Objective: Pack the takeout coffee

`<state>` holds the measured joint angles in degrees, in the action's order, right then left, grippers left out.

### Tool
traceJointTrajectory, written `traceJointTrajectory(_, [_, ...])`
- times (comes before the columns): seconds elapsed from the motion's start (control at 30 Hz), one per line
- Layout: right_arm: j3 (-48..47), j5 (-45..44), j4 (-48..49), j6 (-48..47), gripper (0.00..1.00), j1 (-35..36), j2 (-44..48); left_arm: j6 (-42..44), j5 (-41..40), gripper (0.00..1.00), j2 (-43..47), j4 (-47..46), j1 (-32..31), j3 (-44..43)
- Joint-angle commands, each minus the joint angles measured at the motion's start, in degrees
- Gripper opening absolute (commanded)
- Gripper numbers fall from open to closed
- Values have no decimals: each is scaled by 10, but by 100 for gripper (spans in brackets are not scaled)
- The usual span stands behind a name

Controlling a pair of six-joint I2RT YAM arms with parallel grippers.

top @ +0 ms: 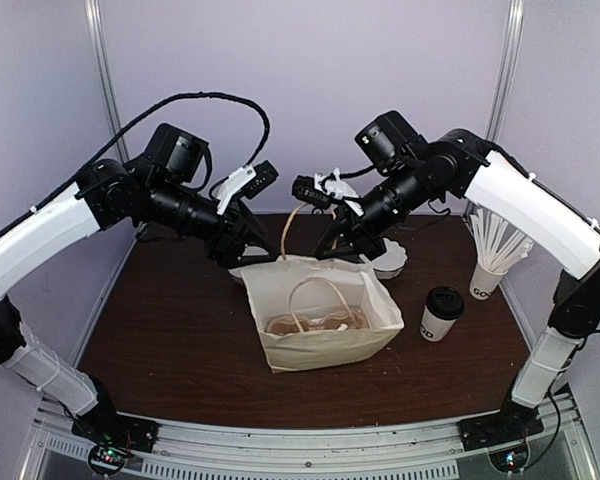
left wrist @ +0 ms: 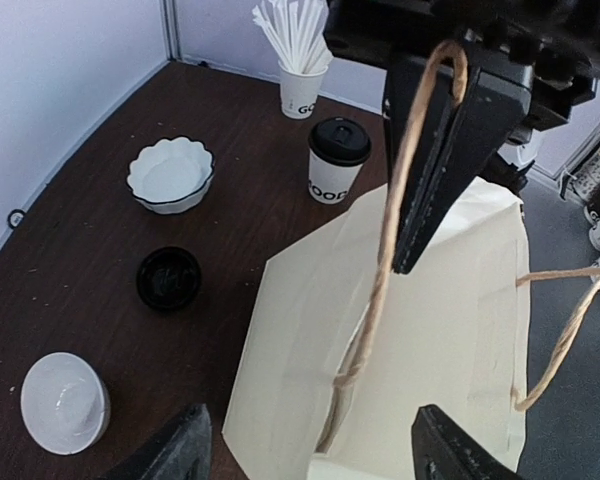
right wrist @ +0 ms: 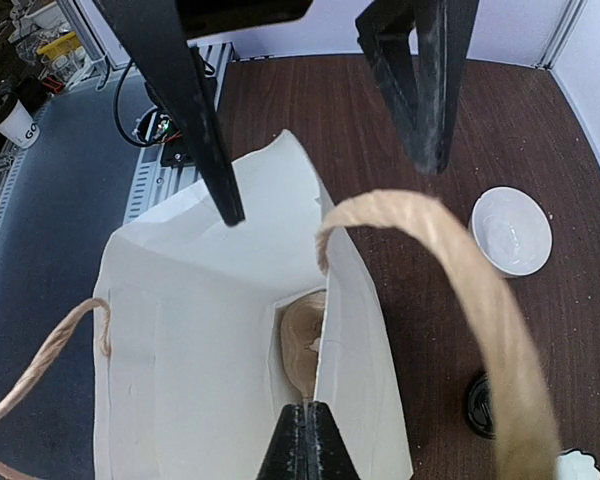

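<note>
One risk: handle (right wrist: 460, 270) draped over right pincer (right wrist: 305, 420), clamped on bag (right wrist: 210, 330) rim, may snag; left pincer (left wrist: 313, 425) spread.

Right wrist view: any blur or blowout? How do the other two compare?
Right wrist: the twine handle near the lens is soft, and the paper bag wall is nearly blown out. Left wrist: the coffee cup lettering is legible, no glare. Top external: even light, and the frame posts lean outward.
</note>
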<state>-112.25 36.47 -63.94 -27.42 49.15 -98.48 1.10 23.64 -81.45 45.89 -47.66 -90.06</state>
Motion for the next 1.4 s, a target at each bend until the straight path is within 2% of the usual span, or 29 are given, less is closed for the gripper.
traceJointTrajectory(0.0, [2, 17, -6, -14, 0, 0, 21, -6, 62, 69, -13, -64, 1, 13])
traceJointTrajectory(0.17, [2, 26, -8, -20, 0, 0, 19, -9, 42, 56, -39, -70, 0, 15])
traceJointTrajectory(0.33, [2, 35, -7, -21, 0, 1, 21, -5, 63, 27, -75, -68, 0, -7])
traceJointTrajectory(0.4, [2, 35, -8, -22, 0, -1, 23, -3, 74, 20, -83, -69, -1, -14])
traceJointTrajectory(0.7, [12, 17, -4, -21, 0, 0, 24, 2, 106, 3, -77, -84, -2, -9])
traceJointTrajectory(0.9, [6, 5, -3, -22, 2, 0, 28, 4, 101, 4, -64, -74, -4, -9])
traceJointTrajectory(1.03, [1, -10, -8, -22, 26, 0, 31, 2, 80, 0, -57, -64, -4, -11])
traceJointTrajectory(1.1, [-8, -21, -18, -22, 44, 0, 36, -8, 62, 0, -55, -62, -4, -11])
traceJointTrajectory(1.13, [-16, -29, -24, -22, 49, 0, 41, -9, 56, 0, -54, -59, -4, -13])
traceJointTrajectory(1.27, [-32, -78, -39, -30, 53, 0, 85, -47, 25, 0, -47, -52, -9, -9])
traceJointTrajectory(1.37, [-19, -97, -39, -39, 66, 0, 122, -53, -3, 0, -40, -46, -11, -4])
